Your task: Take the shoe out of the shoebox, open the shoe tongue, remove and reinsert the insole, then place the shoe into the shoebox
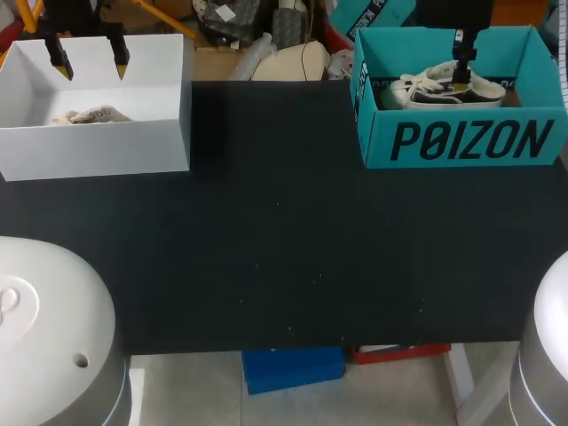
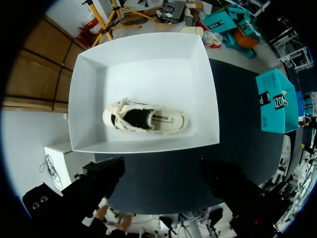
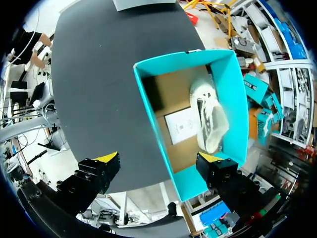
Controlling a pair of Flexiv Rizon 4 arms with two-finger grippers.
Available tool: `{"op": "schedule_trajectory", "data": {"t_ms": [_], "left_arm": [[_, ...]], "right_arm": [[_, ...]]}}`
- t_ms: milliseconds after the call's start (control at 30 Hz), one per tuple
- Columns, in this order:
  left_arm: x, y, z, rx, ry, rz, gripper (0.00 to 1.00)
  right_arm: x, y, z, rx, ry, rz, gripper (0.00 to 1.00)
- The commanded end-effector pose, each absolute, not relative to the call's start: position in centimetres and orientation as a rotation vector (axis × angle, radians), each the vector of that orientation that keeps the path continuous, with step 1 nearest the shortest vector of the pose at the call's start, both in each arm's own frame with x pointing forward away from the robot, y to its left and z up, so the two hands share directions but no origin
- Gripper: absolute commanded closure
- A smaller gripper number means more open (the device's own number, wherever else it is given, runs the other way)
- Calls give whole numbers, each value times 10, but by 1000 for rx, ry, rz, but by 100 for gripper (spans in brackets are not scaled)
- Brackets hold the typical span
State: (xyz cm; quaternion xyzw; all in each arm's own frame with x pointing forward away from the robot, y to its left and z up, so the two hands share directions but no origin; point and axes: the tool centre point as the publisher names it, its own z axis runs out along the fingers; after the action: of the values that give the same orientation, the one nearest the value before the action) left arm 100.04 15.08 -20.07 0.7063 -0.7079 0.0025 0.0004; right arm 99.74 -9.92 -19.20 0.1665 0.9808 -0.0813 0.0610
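In the frame's upper right, the right gripper (image 1: pixel 460 80), fingers spread and empty, hangs directly above the shoe (image 1: pixel 439 89), which lies lengthwise left-to-right in the teal shoebox (image 1: pixel 461 142).

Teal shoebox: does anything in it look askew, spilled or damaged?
Nothing looks damaged or spilled. The sneaker lies pushed against one long wall of the teal shoebox rather than centred, with a loose paper sheet beside it on the box floor. That looks like ordinary packing, not a fault.

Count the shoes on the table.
2. A cream shoe lies in the white box at the table's left; a black-and-white sneaker lies in the teal shoebox at its right. No others show.
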Motion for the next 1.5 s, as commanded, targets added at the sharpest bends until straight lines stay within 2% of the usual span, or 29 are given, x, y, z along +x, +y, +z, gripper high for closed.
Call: {"op": "schedule_trajectory", "data": {"t_ms": [33, 233, 500, 767, 1033, 1067, 1100, 1200, 1233, 1267, 1300, 1433, 1467, 1500], "left_arm": [[1000, 151, -200, 2219, -2223, 5, 0], [1000, 151, -200, 2219, -2223, 5, 0], [1000, 151, -200, 2219, -2223, 5, 0], [1000, 151, -200, 2219, -2223, 5, 0], [1000, 151, -200, 2219, -2223, 5, 0], [1000, 151, -200, 2219, -2223, 5, 0], [1000, 151, -200, 2219, -2223, 5, 0], [1000, 151, -200, 2219, -2223, 5, 0], [1000, 151, -200, 2219, -2223, 5, 0], [1000, 151, -200, 2219, -2223, 5, 0], [1000, 151, -200, 2219, -2223, 5, 0], [1000, 151, -200, 2219, -2223, 5, 0], [1000, 151, -200, 2219, -2223, 5, 0], [1000, 151, -200, 2219, -2223, 5, 0]], "right_arm": [[996, -99, -192, 505, 2966, -247, 0], [996, -99, -192, 505, 2966, -247, 0], [1041, -93, -199, 435, 2968, -178, 0], [1077, -96, -231, 325, 3053, -103, 0], [1113, -128, -255, 343, 3078, 23, 0], [1116, -133, -259, 344, 3080, 34, 4], [1118, -137, -262, 349, 3086, 32, 14], [1126, -147, -274, 344, 3093, 36, 31], [1129, -150, -279, 349, 3096, 37, 34], [1132, -152, -283, 348, 3100, 40, 28], [1135, -154, -288, 348, 3102, 38, 33], [1145, -156, -303, 331, 3122, 18, 36], [1148, -155, -306, 327, 3123, 20, 30], [1149, -155, -310, 324, 3129, 18, 17]]}}
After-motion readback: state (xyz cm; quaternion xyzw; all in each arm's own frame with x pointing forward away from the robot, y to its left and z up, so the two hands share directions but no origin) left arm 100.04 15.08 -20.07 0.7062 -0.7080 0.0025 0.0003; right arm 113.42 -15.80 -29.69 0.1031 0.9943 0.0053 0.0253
